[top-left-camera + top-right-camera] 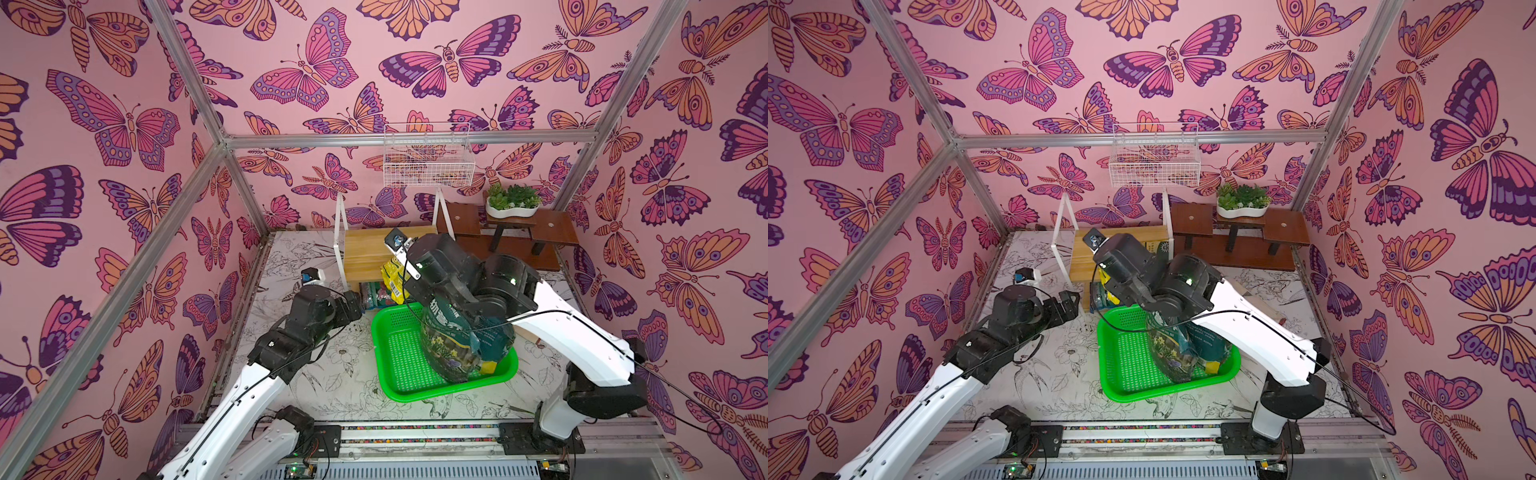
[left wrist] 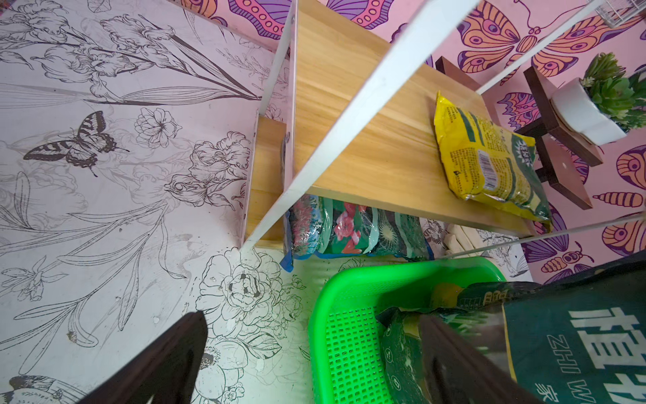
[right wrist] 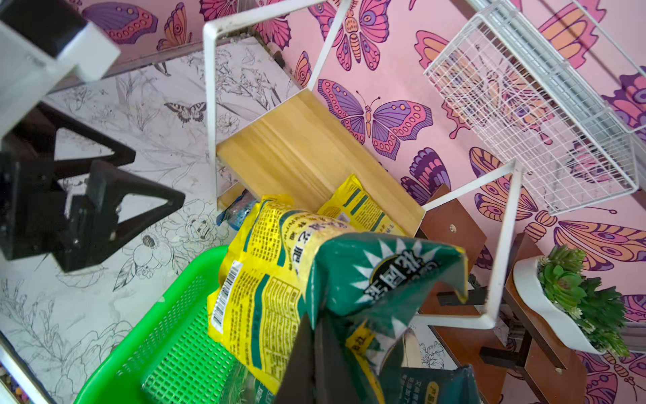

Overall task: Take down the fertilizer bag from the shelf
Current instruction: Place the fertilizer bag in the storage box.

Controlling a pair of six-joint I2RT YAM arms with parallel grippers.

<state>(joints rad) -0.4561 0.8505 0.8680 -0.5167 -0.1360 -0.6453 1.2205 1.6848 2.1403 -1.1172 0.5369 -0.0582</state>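
At the shelf (image 3: 307, 154) edge, right hand (image 3: 316, 325) tight on fertilizer bag (image 3: 265, 280); left hand (image 3: 157, 178) wide, empty.

shelf (image 2: 367, 140): light wood boards, smooth, grain showing; frame is white painted metal. fertilizer bag (image 3: 258, 286): glossy, crinkled plastic film. green tray (image 2: 349, 349): shiny perforated plastic. wire basket (image 3: 531, 115): white coated metal. plant stand (image 3: 454, 252): dark matt wood. planter (image 2: 576, 108): smooth glossy white.
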